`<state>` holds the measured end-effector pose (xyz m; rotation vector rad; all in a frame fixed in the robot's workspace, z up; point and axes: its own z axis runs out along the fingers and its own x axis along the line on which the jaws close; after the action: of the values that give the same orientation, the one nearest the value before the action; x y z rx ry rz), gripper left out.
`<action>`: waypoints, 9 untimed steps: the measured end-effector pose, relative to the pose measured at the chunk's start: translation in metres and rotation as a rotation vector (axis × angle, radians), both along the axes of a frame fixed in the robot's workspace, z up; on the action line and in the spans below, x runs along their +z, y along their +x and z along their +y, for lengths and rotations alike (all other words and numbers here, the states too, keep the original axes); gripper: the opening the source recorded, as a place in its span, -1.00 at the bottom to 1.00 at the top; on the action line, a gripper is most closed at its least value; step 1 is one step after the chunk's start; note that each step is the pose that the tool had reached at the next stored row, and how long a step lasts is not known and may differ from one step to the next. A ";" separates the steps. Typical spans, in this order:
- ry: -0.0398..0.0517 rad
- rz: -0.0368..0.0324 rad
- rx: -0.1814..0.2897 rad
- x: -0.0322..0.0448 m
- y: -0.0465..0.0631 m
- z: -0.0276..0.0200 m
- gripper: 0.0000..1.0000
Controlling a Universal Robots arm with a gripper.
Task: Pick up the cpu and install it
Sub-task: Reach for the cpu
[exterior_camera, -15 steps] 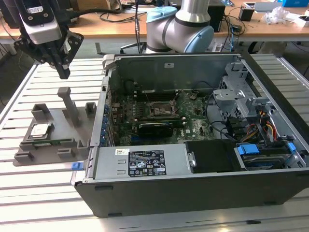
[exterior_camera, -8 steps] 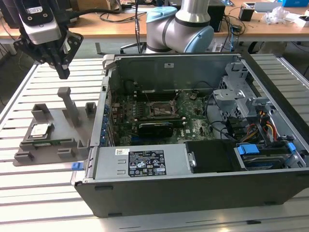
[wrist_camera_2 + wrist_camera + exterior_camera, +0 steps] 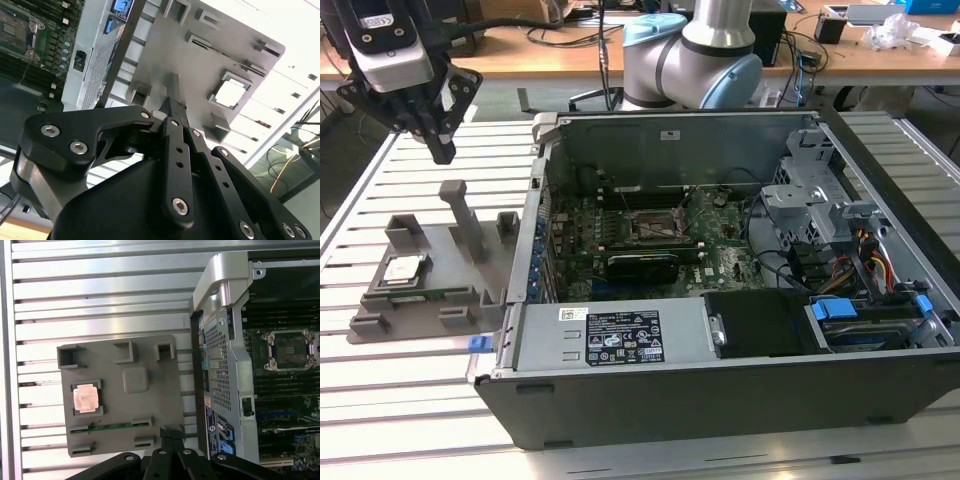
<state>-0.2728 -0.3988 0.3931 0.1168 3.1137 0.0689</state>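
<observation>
The cpu [image 3: 402, 270] sits flat in a square recess of the grey holder [image 3: 438, 245], in the lower left of the exterior view. Nothing touches it. It is a small square chip, so it has no long axis to align to. In the first wrist view its metal top [image 3: 86, 398] reads pale copper under the light, framed by a thin rim. In the second wrist view it [image 3: 231, 93] appears as a bright, washed-out square.

Just beside the recess, a narrow green strip [image 3: 110, 426] lies in a slot of the same holder. An upright post [image 3: 468, 220] stands on the holder towards the exterior view's right of the chip.

The hand [image 3: 442, 152] hangs in the upper left of the exterior view, above the holder's far edge and well apart from the chip. The chip lies lower in the frame and slightly to the exterior view's left of the fingertips. The fingers look closed tip to tip, with nothing between them.

The holder rests on the slatted surface [image 3: 420, 380], next to the open computer case [image 3: 720, 400]. The case's socket [image 3: 650, 228] is judged vacant.
</observation>
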 end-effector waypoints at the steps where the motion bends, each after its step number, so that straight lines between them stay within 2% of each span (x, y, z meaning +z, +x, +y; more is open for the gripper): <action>1: 0.0000 0.0000 0.000 0.0000 -0.001 0.0000 -0.79; 9: 0.0001 -0.0001 0.000 -0.0002 -0.007 0.0000 -0.79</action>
<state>-0.2793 -0.3988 0.3930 0.1164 3.1136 0.0691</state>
